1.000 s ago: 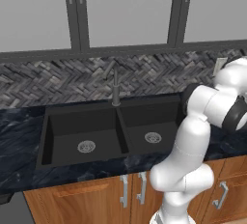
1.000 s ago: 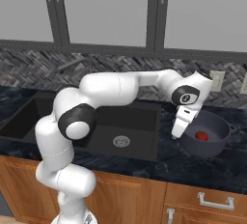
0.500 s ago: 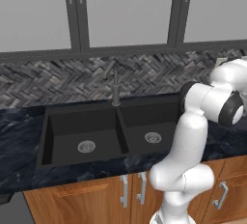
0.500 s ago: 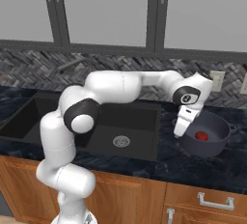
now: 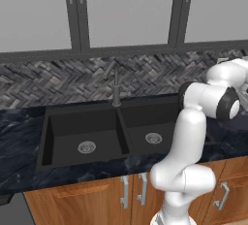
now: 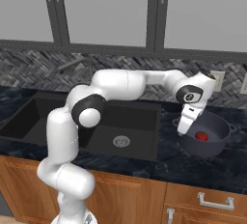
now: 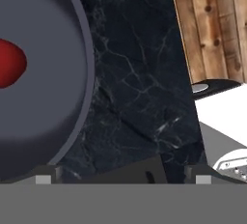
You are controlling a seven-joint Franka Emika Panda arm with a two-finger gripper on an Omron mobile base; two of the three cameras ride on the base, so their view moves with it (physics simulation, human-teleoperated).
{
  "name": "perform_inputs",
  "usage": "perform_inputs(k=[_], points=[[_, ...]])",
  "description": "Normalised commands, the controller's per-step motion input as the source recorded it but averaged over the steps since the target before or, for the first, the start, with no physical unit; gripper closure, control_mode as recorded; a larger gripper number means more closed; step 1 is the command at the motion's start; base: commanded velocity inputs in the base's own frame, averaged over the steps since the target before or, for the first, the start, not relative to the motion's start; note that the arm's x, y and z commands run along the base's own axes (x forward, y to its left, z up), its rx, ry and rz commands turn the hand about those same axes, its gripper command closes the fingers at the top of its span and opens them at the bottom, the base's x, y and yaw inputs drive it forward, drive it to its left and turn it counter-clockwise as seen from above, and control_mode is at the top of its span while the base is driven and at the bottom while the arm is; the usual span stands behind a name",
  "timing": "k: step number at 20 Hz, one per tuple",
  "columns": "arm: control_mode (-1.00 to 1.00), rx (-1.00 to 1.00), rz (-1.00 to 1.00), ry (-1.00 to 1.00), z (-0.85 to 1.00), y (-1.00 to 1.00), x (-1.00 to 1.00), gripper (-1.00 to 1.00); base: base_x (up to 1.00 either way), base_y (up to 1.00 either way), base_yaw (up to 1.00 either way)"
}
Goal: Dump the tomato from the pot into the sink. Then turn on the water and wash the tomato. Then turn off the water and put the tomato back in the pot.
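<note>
The end effector hangs at the near-left rim of the pot, its fingers spread wide and gripping nothing. In the right base view it points down, with the white hand above it and its tips level with the rim on the side toward the sink; whether a tip touches the rim cannot be told. In the hand view the two finger tips stand far apart at the bottom edge, one over the pot's wall, the other over the dark marbled desk.

The tomato lies on the floor of the pot, a little away from the wall. In the hand view it shows as a red patch at the left edge, inside the pot's curved grey rim.

The pot stands upright on the desk just right of the sink, with a small loop handle at its far-right rim.

The sink is set into the desk, two black basins with a divider between them and a round silver drain in each. A dark faucet rises behind the divider, before a herringbone backsplash. Wooden cabinet doors with metal handles run below the desk.
</note>
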Motion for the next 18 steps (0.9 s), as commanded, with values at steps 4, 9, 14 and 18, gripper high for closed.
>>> perform_inputs(k=[4,9,14,18], points=[[-1.0,0.0,0.0,0.0,-0.18,-0.09,0.24,-1.0,0.0,0.0,0.0],[-1.0,0.0,0.0,0.0,-0.22,-0.06,0.24,-1.0,0.0,0.0,0.0],[-1.0,-0.01,0.0,0.0,-0.23,-0.04,0.25,-1.0,0.0,0.0,0.0],[-1.0,0.0,0.0,0.0,-0.18,-0.05,0.17,-1.0,0.0,0.0,0.0]])
